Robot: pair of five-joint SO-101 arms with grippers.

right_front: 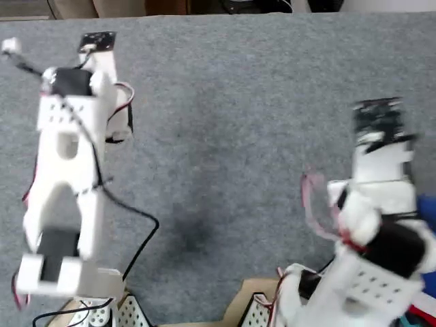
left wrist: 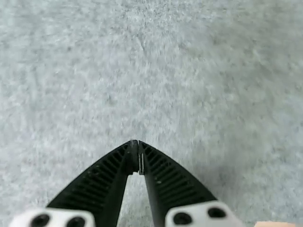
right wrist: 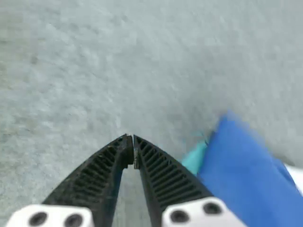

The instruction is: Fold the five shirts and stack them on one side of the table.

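A grey, felt-like cover (right_front: 238, 136) spreads over the whole table, and most of it lies bare between the two arms. Beyond its far edge the high view catches a thin strip of brown and dark shapes, cropped too tightly to make out. The left arm (right_front: 68, 157), white with black motor blocks, stretches out over the cover on its own side. The right arm (right_front: 375, 225), built the same way, reaches out on the other side, well apart from the first. A blue shirt (right wrist: 246, 175) lies at the table's right edge, just beside the right arm, and shows in the high view as a patch of blue (right_front: 429, 212) partly hidden by the arm. In the right wrist view it lies over a turquoise piece of cloth (right wrist: 193, 160) that peeks out from under its edge. How many garments lie there, and how neatly they are folded, cannot be told. The right gripper (right wrist: 129, 141) hangs over bare cover near the blue shirt without touching it. Its black ribbed fingers (right wrist: 97, 177) are pressed together at the tips, with nothing between them. The left gripper (left wrist: 134, 147) is over bare grey cover as well, and its fingers (left wrist: 102, 182) also meet at the tips and hold nothing. At the near edge, between the arm bases, a tan board (right_front: 235, 303) shows. A thin black cable (right_front: 139, 235) loops across the cover from the left arm toward its base.
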